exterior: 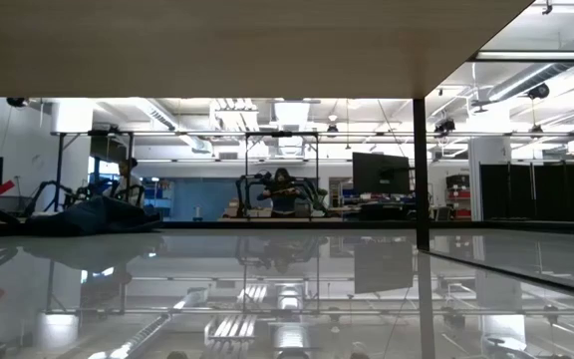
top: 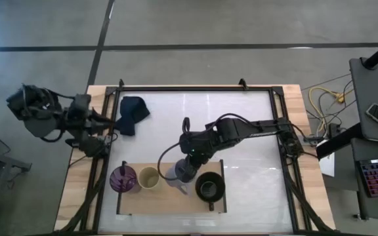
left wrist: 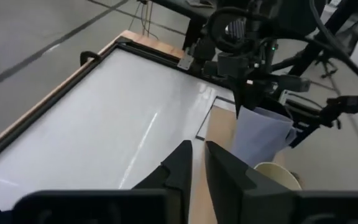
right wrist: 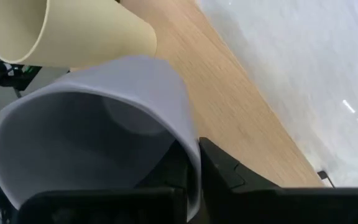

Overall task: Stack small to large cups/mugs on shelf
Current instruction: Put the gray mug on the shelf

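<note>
On the light-wood shelf near the table's near edge stand, from left to right, the purple tumbler, the beige cup and the black mug. Between the beige cup and the black mug is the lavender-grey mug, tilted. My right gripper reaches in from the right and is shut on this mug. My left gripper is moving, nearly shut, at the table's left edge, near the dark blue cloth. My right gripper holds the lavender-grey mug by its rim wall, one finger inside the mug and one finger outside. It comes from above, slanting in from the far right. The mug hangs tilted below it; whether its base touches the shelf, I cannot tell.
The beige cup stands close beside the held mug, the black mug close on its other side. The white tabletop stretches beyond the shelf toward the far edge. A black metal frame runs around the tabletop.
</note>
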Controlling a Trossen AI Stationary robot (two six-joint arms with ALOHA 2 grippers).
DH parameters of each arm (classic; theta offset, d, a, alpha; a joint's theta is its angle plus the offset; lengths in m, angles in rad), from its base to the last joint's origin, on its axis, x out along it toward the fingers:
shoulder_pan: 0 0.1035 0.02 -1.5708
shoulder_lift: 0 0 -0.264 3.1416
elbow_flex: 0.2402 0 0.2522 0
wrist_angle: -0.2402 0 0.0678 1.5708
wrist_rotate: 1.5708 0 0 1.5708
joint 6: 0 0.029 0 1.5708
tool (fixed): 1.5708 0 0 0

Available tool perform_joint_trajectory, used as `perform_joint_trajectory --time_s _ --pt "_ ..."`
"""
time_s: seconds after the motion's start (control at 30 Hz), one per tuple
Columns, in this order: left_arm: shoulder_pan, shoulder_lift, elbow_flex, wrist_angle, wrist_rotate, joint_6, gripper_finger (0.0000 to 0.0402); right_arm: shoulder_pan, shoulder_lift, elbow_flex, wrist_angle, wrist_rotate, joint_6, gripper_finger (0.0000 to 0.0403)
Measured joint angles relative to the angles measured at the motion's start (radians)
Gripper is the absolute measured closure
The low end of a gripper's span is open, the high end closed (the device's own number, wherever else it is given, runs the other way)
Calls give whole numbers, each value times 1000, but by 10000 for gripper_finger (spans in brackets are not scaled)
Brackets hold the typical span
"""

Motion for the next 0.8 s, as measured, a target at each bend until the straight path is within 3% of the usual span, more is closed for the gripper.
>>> perform_joint_trajectory --time_s 0.1,0.23,0.5,0.8 --pt "28 35 0 77 37 80 382 0 0 0 1 0 0 383" --pt "91 106 5 266 179 294 395 0 0 0 2 7 -7 383" --pt "272 302 48 190 501 365 401 2 0 0 -19 19 -16 382" --pt "256 437 169 138 534 393 401 30 0 0 -60 55 -22 381"
